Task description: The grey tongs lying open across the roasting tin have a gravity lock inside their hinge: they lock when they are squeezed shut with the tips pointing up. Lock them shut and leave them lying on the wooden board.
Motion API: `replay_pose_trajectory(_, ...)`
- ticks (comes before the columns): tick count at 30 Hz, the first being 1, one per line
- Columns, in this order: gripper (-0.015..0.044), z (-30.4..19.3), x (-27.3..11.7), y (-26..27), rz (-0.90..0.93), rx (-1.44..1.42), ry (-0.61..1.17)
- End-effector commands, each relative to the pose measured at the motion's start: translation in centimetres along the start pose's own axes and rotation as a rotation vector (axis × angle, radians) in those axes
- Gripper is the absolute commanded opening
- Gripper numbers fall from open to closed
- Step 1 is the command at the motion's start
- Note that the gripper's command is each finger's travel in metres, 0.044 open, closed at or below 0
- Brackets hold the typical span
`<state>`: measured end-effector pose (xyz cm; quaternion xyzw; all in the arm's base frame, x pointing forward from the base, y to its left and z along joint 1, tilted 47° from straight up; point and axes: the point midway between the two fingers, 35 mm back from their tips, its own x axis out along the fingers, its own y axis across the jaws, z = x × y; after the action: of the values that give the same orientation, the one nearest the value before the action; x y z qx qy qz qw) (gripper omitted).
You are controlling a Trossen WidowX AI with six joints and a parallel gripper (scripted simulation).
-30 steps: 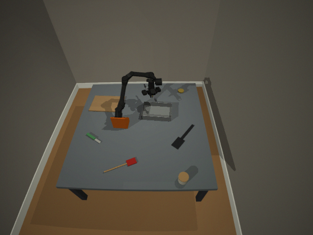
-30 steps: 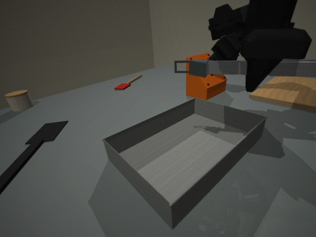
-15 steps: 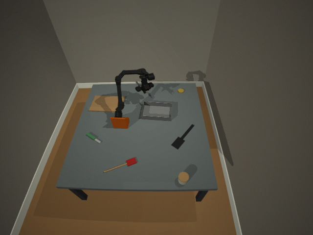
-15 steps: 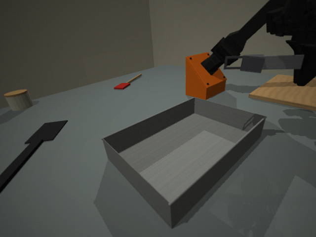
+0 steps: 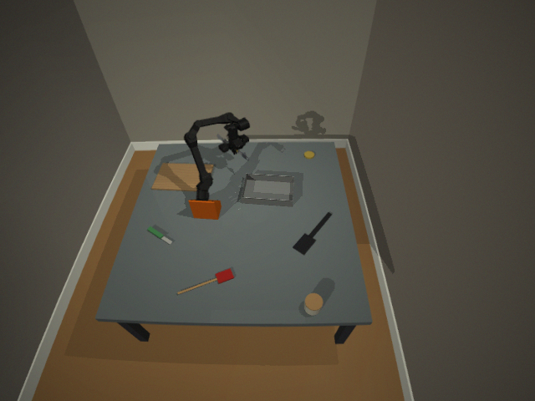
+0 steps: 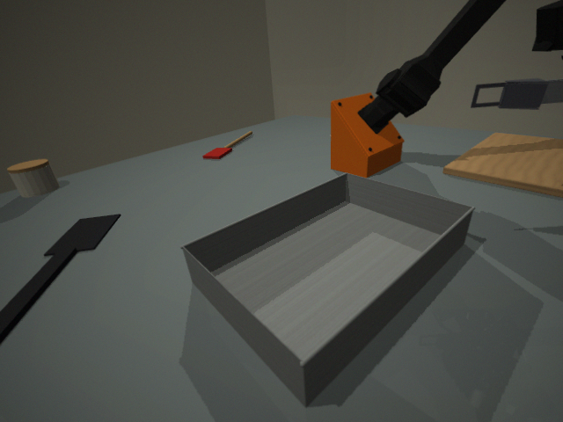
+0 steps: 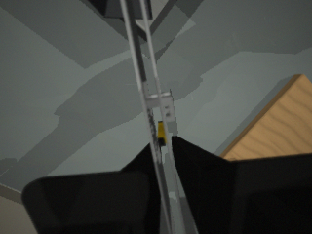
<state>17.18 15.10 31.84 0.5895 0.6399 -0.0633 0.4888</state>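
The grey tongs (image 5: pixel 245 156) (image 6: pixel 522 94) (image 7: pixel 137 54) are in the air behind the roasting tin. In the exterior view they lie about level, their loop and dark hinge block at the left, the rest cut off. In the wrist view their two arms run close together with a narrow gap, a small yellow part between them. My gripper (image 5: pixel 235 151) (image 7: pixel 166 142) is shut on the tongs, around the arms near the yellow part. The tips and the lock's state cannot be made out. The wooden board (image 5: pixel 172 177) (image 6: pixel 491 156) (image 7: pixel 288 124) lies at the back left and bears no object.
The roasting tin (image 5: pixel 267 201) (image 6: pixel 377 309) stands empty beside the orange arm base (image 5: pixel 205 210) (image 6: pixel 347 145). A yellow disc (image 5: pixel 308 154) is back right. Elsewhere lie a black turner (image 5: pixel 304 243) (image 6: pixel 82 234), a red spatula (image 5: pixel 224 276) (image 6: pixel 218 153), a green-handled tool (image 5: pixel 155 231) and a jar (image 5: pixel 313 302) (image 6: pixel 33 180).
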Motion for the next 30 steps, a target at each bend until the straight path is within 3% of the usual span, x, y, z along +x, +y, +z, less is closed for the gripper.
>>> replay_pose_trajectory(1, -0.015, -1.7, -0.7, -1.5, 0.018, -0.029, 0.014)
replay_pose_trajectory(30, -0.015, -5.0, 2.4, -5.5, -0.175, -0.069, -0.04)
